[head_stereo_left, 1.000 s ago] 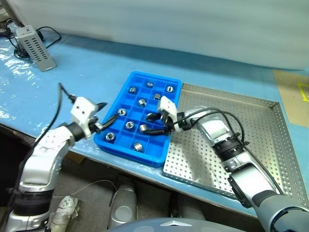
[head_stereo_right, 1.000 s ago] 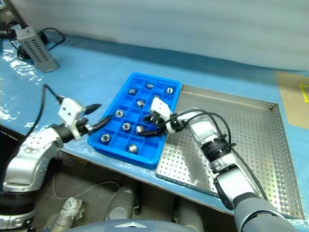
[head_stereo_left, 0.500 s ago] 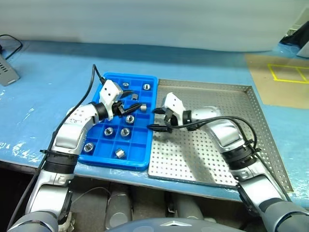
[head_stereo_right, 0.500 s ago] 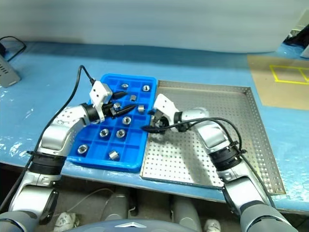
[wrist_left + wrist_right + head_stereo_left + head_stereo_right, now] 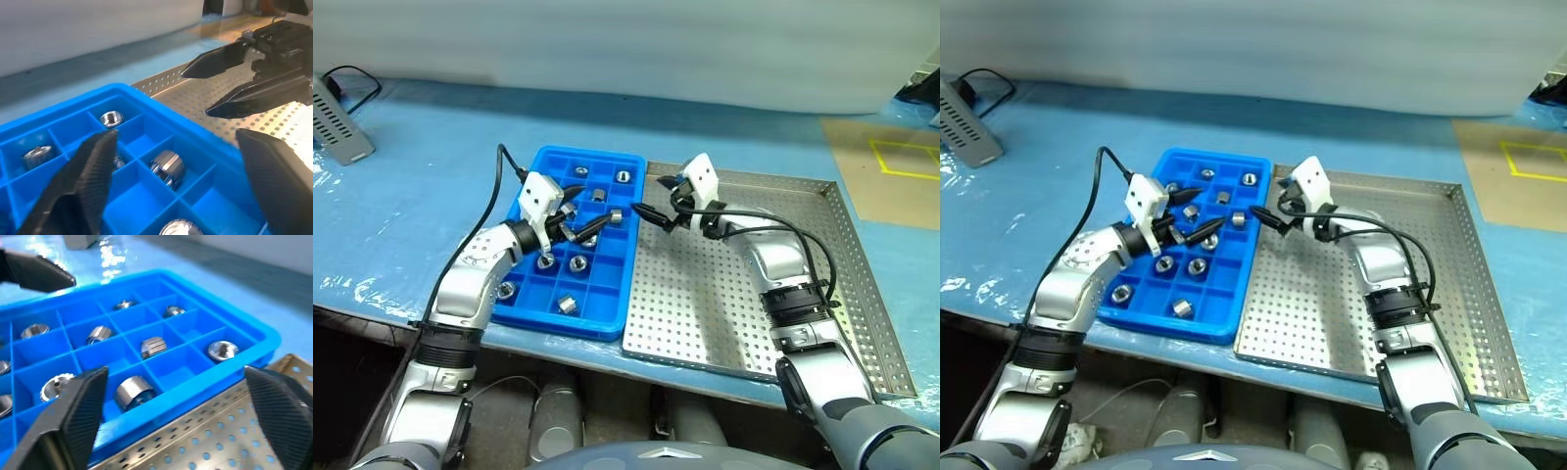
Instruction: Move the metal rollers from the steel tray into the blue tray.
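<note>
The blue tray (image 5: 607, 318) lies left of the steel tray (image 5: 744, 294), rim to rim. Several metal rollers rest in its compartments, among them one roller (image 5: 616, 214) near its right wall and another roller (image 5: 566, 305) at the front. My left gripper (image 5: 585, 211) hovers open over the blue tray's middle, nothing between its fingers (image 5: 83, 181). My right gripper (image 5: 651, 211) stands open and holds nothing, above the seam between the two trays, its tips facing the left gripper. In the right wrist view a roller (image 5: 132, 391) lies just beyond its fingers (image 5: 73, 421).
Both trays sit on a blue-covered table (image 5: 431, 196). A grey slotted box (image 5: 337, 117) with a cable stands at the far left. A brown board with yellow tape (image 5: 891, 166) lies at the far right. A pale wall (image 5: 626, 39) runs behind.
The camera has swung. My left gripper came from the blue tray's left edge to over its middle. My right gripper drew back from the compartments to the seam. Both have opened wider.
</note>
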